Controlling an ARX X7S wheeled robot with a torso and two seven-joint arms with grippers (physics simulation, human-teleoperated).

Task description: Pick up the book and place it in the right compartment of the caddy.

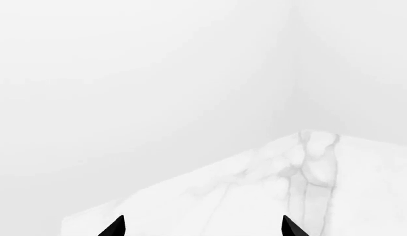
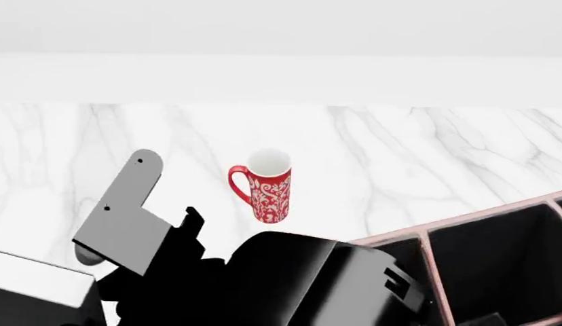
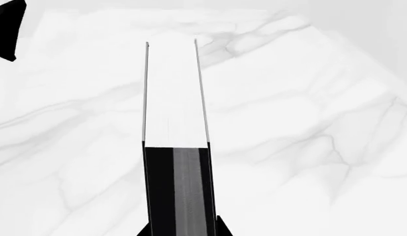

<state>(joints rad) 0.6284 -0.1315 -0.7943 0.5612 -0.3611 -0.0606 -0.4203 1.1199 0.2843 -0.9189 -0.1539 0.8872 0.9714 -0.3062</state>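
Book (image 3: 175, 108) stands on edge lengthwise between right gripper's (image 3: 180, 231) jaws.

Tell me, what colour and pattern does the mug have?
The mug is red with a white floral scroll pattern and white inside; the head view shows it best.

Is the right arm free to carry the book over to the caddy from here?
Probably yes. The right hand grips the book on edge, and the caddy sits open-topped at the right; the mug stands clear behind.
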